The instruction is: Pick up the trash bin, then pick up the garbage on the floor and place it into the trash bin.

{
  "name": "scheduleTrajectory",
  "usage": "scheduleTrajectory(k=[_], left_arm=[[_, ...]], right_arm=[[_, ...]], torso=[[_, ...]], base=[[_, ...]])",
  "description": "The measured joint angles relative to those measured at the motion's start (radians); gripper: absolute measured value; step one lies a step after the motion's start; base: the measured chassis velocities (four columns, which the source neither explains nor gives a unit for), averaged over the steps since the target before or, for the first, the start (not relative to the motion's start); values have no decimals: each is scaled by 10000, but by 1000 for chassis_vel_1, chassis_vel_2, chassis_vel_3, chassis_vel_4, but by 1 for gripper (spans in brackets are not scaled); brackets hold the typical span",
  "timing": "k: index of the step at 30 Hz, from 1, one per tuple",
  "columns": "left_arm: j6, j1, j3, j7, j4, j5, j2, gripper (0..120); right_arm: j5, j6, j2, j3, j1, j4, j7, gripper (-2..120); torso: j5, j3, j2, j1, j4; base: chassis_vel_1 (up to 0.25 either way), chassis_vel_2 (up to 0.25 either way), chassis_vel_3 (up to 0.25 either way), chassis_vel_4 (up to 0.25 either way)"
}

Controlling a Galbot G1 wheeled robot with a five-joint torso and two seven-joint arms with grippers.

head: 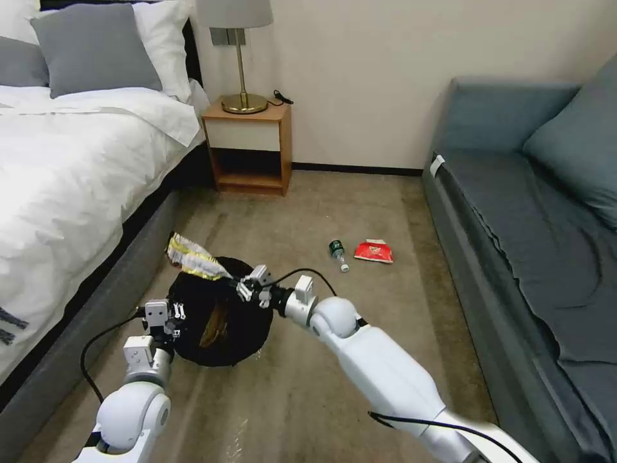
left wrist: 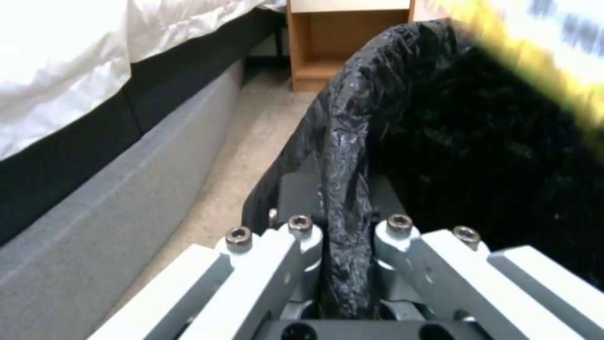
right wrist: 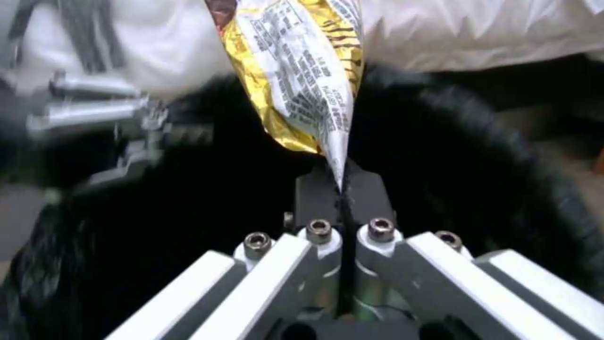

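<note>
Over the bin, the right gripper pinched a yellow wrapper by one corner. The left gripper squeezed the bin's black rim. The wrapper leaned past the edge, so it might fall outside.

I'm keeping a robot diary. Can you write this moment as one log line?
left gripper: shut on trash bin rim | right gripper: shut on snack wrapper, over bin | floor: bottle, red packet

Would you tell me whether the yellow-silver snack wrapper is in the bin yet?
Not yet: the right claw holds the yellow-silver snack wrapper above the black-lined bin.
</note>
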Motion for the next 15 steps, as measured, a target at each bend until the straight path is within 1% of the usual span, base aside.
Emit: scheduleTrajectory(k=[4, 6, 8, 9, 10, 12, 14, 15], left_arm=[[-7, 31, 28, 0, 21, -58, -6, 4], [-23, 50, 39, 1, 23, -60, -12, 4], [-45, 77, 55, 2, 24, -60, -24, 4], [-45, 77, 55, 2, 24, -60, -24, 4], [-51, 84, 56, 5, 24, -60, -27, 4], [-74, 91, 53, 9, 24, -60, -28, 4], [-78, 92, 49, 10, 24, -60, -28, 4], [-90, 96, 34, 10, 24, -61, -27, 4]], right_arm=[[-298, 25, -12, -77, -123, -125, 37, 0], [-437, 52, -17, -79, -143, -202, 72, 2], [-589, 134, -17, -49, -149, -388, 154, 13], [-589, 134, -17, -49, -149, -388, 154, 13], [-637, 165, -19, -35, -149, -463, 192, 16], [-708, 215, -38, -18, -140, -584, 229, 28], [-720, 225, -42, -14, -136, -606, 234, 29], [-759, 252, -51, -6, -130, -655, 239, 36]], torso=[[0, 0, 0, 0, 0], [0, 0, 0, 0, 0], [0, 0, 2, 0, 0], [0, 0, 2, 0, 0], [0, 0, 2, 0, 0], [1, 0, 2, 0, 0], [1, 0, 2, -1, 0], [1, 0, 2, 0, -1]], base=[[0, 0, 0, 0], [0, 0, 0, 0], [0, 0, 0, 0], [0, 0, 0, 0], [0, 0, 0, 0], [0, 0, 0, 0], [0, 0, 0, 0], [0, 0, 0, 0]])
